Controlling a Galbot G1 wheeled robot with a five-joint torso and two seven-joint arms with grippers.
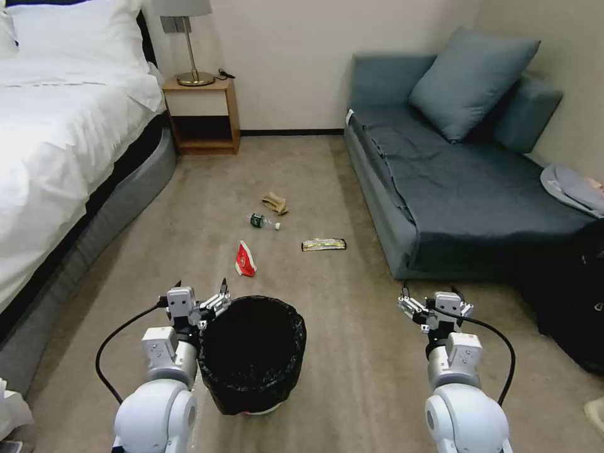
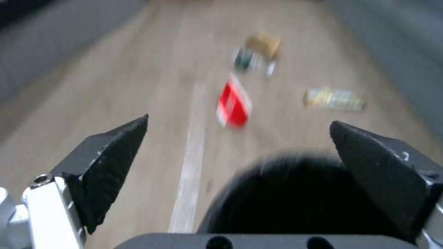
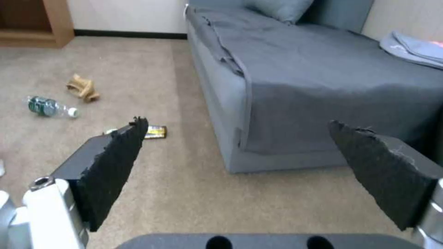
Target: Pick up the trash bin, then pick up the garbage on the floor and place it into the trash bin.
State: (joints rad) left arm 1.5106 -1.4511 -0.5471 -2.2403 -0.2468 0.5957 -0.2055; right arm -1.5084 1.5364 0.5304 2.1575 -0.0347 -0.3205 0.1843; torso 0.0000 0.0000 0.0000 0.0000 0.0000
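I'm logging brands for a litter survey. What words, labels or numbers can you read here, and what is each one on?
No text can be read.
bottle: green label, print too small.
yellow-black wrapper: markings too small.
red-white packet: print too small in the head view, blurred in the left wrist view.
crumpled tan paper and trash bin: no lettering visible.

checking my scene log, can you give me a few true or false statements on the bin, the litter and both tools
1. The trash bin stands on the carpet beside the left tool. True.
2. The left tool is shut on the bin's rim. False: its fingers are open, holding nothing.
3. Four litter items lie on the floor beyond the bin. True.
4. The red-white packet is inside the bin. False: it lies on the carpet.
5. The right tool holds the bottle. False: it is open and empty, near the sofa.
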